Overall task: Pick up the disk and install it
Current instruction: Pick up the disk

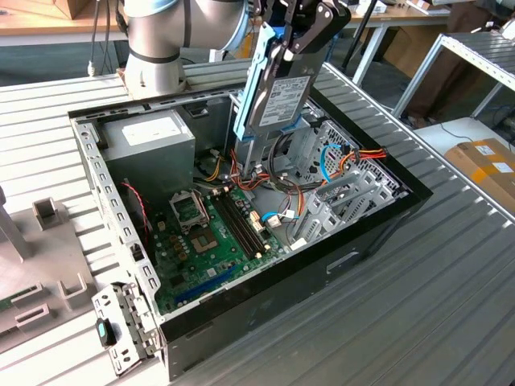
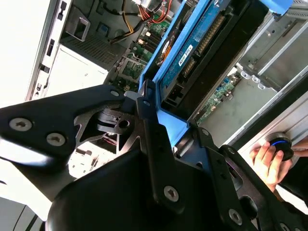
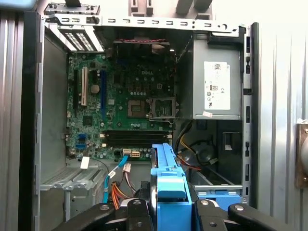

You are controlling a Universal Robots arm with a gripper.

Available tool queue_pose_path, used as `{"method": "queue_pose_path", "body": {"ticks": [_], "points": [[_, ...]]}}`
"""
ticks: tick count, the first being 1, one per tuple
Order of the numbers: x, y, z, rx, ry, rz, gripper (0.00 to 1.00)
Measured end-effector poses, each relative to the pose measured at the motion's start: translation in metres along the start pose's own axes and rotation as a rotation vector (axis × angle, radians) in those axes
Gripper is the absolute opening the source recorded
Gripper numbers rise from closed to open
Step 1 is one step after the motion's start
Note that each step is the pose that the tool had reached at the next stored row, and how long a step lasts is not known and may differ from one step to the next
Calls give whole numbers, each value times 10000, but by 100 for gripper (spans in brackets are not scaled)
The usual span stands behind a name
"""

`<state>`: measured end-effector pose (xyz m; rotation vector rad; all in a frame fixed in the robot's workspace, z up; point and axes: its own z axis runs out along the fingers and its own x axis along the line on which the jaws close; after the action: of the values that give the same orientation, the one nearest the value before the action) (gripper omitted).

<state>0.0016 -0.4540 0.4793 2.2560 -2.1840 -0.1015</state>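
The disk (image 1: 278, 100) hangs on end, slightly tilted, above the far part of the open computer case (image 1: 322, 273), over the cable bundle (image 1: 249, 178); the gripper (image 1: 296, 40) is clamped on its upper end, its jaws closed against the light-blue carrier frame (image 1: 249, 88). Nearest, a metal bracket (image 1: 121, 326) lies at the case's near corner, at the exterior view's left; beyond it the motherboard (image 1: 213, 233) lies exposed; farther, at the exterior view's left, sits the grey power supply (image 1: 153, 137); farthest stands the arm's base (image 1: 157, 48).
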Motion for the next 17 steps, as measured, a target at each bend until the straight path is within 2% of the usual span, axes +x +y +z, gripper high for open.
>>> {"method": "queue_pose_path", "body": {"ticks": [11, 13, 17], "points": [[19, -103, 7, 0, -1, -1, 37], [86, -111, 7, 1, -2, 0, 37], [100, -111, 6, 0, 2, -1, 37]]}}
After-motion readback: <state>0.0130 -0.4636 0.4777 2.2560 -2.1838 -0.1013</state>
